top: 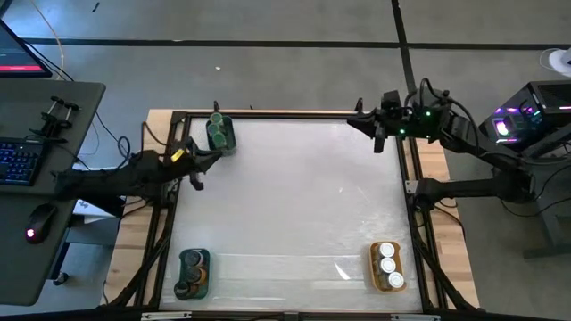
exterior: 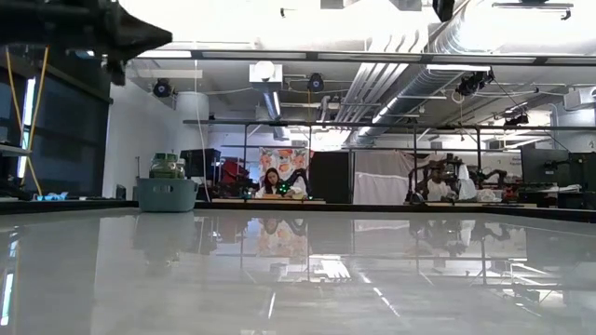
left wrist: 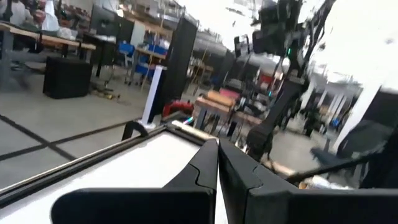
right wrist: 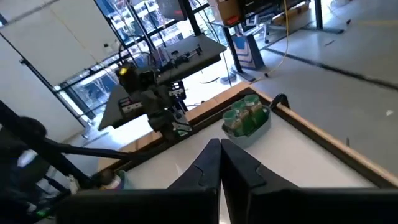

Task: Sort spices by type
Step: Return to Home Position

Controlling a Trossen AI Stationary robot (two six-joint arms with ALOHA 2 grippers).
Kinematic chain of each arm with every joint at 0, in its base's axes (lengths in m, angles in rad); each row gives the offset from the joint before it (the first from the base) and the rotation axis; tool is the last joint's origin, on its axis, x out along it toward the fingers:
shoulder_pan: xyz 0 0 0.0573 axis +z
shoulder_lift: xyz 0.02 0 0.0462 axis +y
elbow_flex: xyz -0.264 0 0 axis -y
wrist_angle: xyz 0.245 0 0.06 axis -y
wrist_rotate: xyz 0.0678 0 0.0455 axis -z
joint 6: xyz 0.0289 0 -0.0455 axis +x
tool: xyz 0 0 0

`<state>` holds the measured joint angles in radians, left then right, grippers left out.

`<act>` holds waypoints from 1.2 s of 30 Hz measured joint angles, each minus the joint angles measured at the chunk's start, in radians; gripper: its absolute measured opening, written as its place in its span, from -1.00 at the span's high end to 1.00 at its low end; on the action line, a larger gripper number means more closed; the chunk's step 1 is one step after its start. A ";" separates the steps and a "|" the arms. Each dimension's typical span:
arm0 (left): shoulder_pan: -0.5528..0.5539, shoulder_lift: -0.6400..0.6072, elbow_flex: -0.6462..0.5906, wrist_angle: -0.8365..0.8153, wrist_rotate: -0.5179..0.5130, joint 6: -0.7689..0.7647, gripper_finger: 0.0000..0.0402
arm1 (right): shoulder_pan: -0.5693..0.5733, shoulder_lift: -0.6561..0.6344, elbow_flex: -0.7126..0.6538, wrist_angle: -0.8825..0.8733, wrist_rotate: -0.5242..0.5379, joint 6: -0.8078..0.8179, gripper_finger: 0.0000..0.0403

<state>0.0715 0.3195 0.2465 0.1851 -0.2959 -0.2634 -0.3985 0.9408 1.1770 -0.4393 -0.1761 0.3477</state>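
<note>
The spice jars stand in three trays. Green-lidded jars point(top: 219, 132) fill a teal tray point(top: 230, 143) at the table's far left corner, also seen as jars point(right wrist: 244, 117) and in the low view as jars point(exterior: 168, 165). Dark-lidded jars point(top: 191, 273) sit in a teal tray at the near left. White-lidded jars point(top: 387, 264) sit in an orange tray point(top: 375, 267) at the near right. My left gripper point(top: 212, 155) point(left wrist: 217, 163) hovers shut beside the far-left tray. My right gripper point(top: 354, 122) point(right wrist: 220, 155) hovers shut over the far right edge.
A black frame point(top: 294, 114) borders the white table top. A desk with keyboard and mouse point(top: 34, 223) stands left of the table, and equipment point(top: 526, 116) stands to the right. The table's middle point(top: 294, 196) holds nothing. A person sits far off in the room point(exterior: 272, 181).
</note>
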 joint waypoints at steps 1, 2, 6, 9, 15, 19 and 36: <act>0.000 -0.032 -0.018 0.001 -0.002 -0.011 1.00 | 0.000 0.000 0.000 -0.001 -0.006 0.014 1.00; 0.000 -0.061 -0.037 0.006 -0.002 -0.020 1.00 | 0.000 0.000 0.000 -0.002 -0.014 0.016 1.00; 0.000 -0.157 -0.122 0.003 -0.011 -0.081 1.00 | 0.000 0.000 0.000 -0.005 -0.049 0.015 1.00; 0.000 -0.197 -0.179 0.046 -0.015 -0.127 1.00 | 0.000 0.000 0.000 -0.005 -0.063 0.012 1.00; 0.000 -0.206 -0.235 0.095 -0.049 -0.126 1.00 | 0.000 -0.003 0.000 -0.059 -0.158 -0.013 1.00; 0.000 -0.206 -0.235 0.073 -0.052 -0.145 1.00 | 0.000 -0.030 0.000 -0.193 -0.178 -0.043 1.00; 0.000 -0.206 -0.235 0.066 -0.049 -0.146 1.00 | -0.004 -0.314 -0.675 0.780 -0.210 0.008 1.00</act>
<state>0.0715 0.1131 0.0116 0.2514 -0.3447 -0.4093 -0.4026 0.6271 0.5021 0.3405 -0.3857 0.3558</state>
